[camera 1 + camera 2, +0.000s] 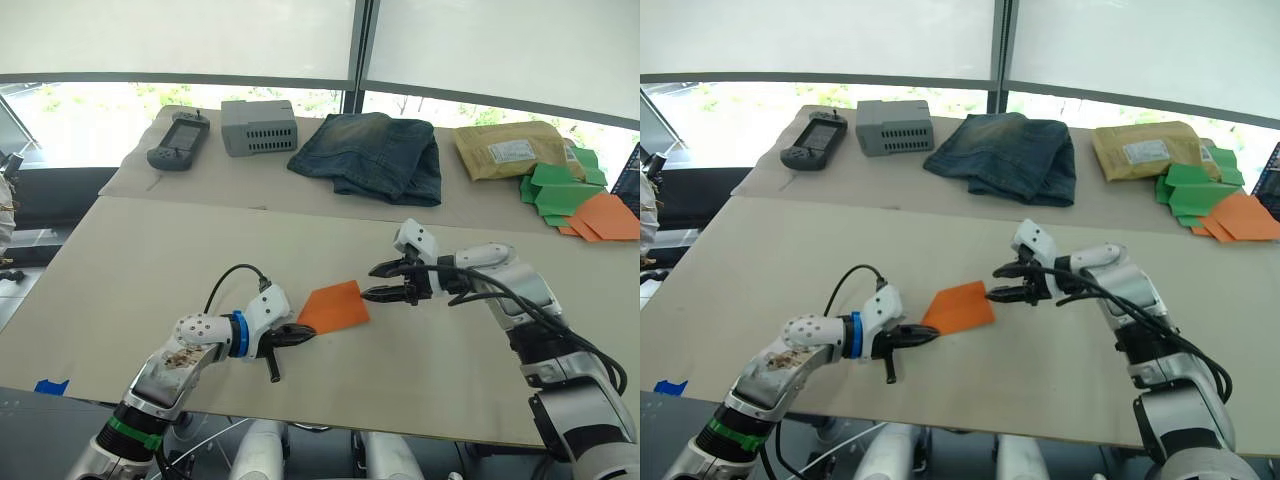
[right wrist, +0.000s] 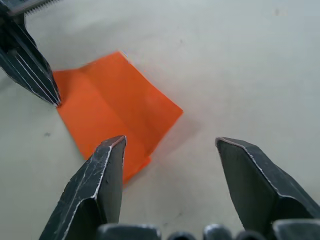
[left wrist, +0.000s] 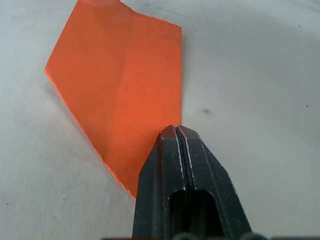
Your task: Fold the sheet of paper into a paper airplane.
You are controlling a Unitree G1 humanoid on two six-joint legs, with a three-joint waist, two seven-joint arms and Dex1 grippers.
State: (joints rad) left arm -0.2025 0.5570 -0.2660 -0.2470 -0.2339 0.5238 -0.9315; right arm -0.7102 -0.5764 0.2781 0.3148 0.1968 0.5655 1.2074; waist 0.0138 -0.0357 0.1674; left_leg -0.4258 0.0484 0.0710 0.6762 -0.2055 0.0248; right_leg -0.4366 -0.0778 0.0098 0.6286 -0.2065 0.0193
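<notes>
Table (image 1: 150, 260), near centre: sheet of paper (image 1: 335, 306), lying flat. Left gripper (image 1: 306, 331) at its near-left corner; right gripper (image 1: 374, 281) just beside its far-right corner. Far edge, left to right: handheld controller (image 1: 179, 141), box-shaped device (image 1: 259, 126), folded jeans (image 1: 372, 154), padded envelope (image 1: 508, 149), then a pile of paper pieces (image 1: 575, 200) at far right.

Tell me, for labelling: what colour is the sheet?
Bright orange sheet, clearest in the left wrist view.

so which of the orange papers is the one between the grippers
The creased orange sheet of paper at the middle of the near table, touched by the shut left gripper. The other orange pieces lie far right beside the green paper pieces.
</notes>
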